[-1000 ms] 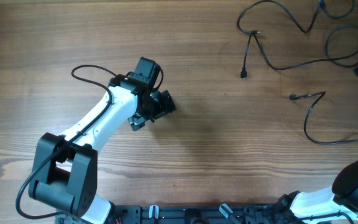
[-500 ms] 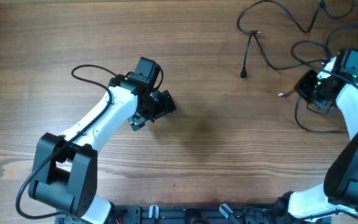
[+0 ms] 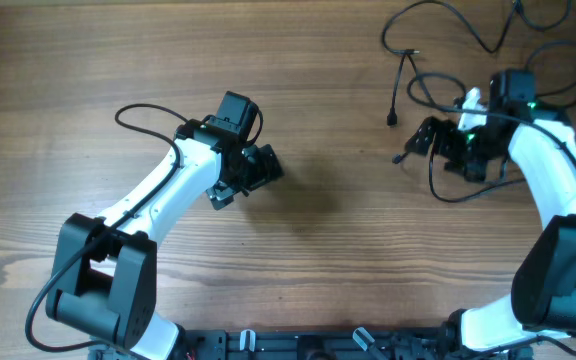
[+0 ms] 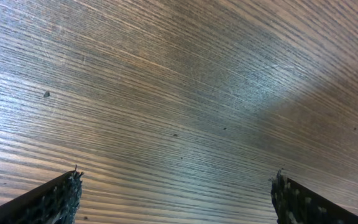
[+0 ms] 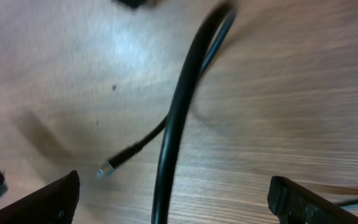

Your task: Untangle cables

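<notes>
Several thin black cables (image 3: pixel 446 22) lie as loose wavy strands at the table's far right, one with a plug end (image 3: pixel 392 118). My right gripper (image 3: pixel 430 140) is open over one strand (image 3: pixel 448 195) that loops under the arm. In the right wrist view the jaws (image 5: pixel 176 196) are wide apart, a black cable (image 5: pixel 182 106) runs between them untouched, and a small plug tip (image 5: pixel 107 167) lies to its left. My left gripper (image 3: pixel 261 166) is open and empty over bare wood left of centre, and its jaws (image 4: pixel 176 190) frame only the tabletop.
The wooden table (image 3: pixel 348 240) fills the view. The left arm's own thicker cable (image 3: pixel 143 110) arcs beside its forearm. More cable loops (image 3: pixel 558 70) lie behind the right arm near the right edge.
My right arm has come in from the right edge and swept left over the cables. The strand with the plug tip has shifted left with it. The left arm has not moved.
</notes>
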